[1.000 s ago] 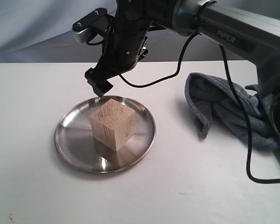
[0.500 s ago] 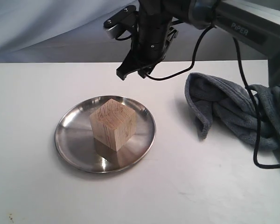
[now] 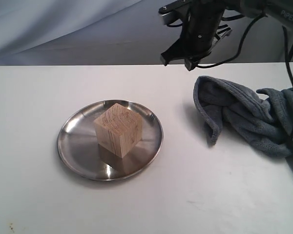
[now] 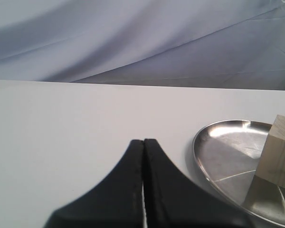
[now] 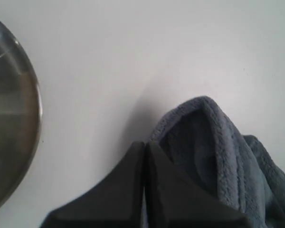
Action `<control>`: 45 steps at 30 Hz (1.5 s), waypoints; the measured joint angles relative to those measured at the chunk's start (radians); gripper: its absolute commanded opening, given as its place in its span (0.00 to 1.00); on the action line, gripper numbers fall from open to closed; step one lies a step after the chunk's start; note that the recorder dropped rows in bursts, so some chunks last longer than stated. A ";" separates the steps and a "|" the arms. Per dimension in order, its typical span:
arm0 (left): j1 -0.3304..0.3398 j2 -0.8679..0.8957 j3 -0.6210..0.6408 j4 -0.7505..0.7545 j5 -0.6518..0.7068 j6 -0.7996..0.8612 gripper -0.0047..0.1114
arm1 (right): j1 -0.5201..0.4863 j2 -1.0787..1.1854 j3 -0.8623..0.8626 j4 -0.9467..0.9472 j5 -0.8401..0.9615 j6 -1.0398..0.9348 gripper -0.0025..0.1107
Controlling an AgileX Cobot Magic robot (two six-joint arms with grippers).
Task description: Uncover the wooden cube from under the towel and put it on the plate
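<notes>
The pale wooden cube [image 3: 118, 127] stands in the middle of the steel plate [image 3: 73, 151], with nothing covering it. The blue-grey towel [image 3: 244, 117] lies crumpled on the table to the plate's right. My right gripper [image 3: 177, 61] hangs high above the table's far edge, between plate and towel, and holds nothing. Its wrist view shows the gripper [image 5: 145, 143] shut over the towel [image 5: 218, 142] edge, with the plate [image 5: 19, 118] rim off to one side. My left gripper [image 4: 144, 141] is shut and high over bare table beside the plate [image 4: 218, 142] and cube [image 4: 280, 152]; the exterior view does not show it.
A white table [image 3: 34, 97] carries everything, with a grey-blue cloth backdrop [image 3: 63, 29] behind it. A black cable [image 3: 290, 73] from the right arm hangs down over the towel at the right edge.
My right arm has moved away from the cube and swung to the right, from above the plate's far rim to a spot near the towel. Cube, plate and towel stayed put.
</notes>
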 measured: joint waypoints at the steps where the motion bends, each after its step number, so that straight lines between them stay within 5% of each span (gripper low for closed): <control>1: 0.000 0.000 0.000 0.000 0.000 0.000 0.04 | -0.010 -0.009 0.016 0.000 0.000 0.000 0.02; 25: 0.000 0.000 0.000 0.000 0.000 0.004 0.04 | -0.365 -0.328 0.419 0.000 -0.005 0.031 0.02; 45: 0.000 0.000 0.000 0.000 0.000 0.004 0.04 | -0.426 -0.998 1.132 0.000 -0.449 0.101 0.02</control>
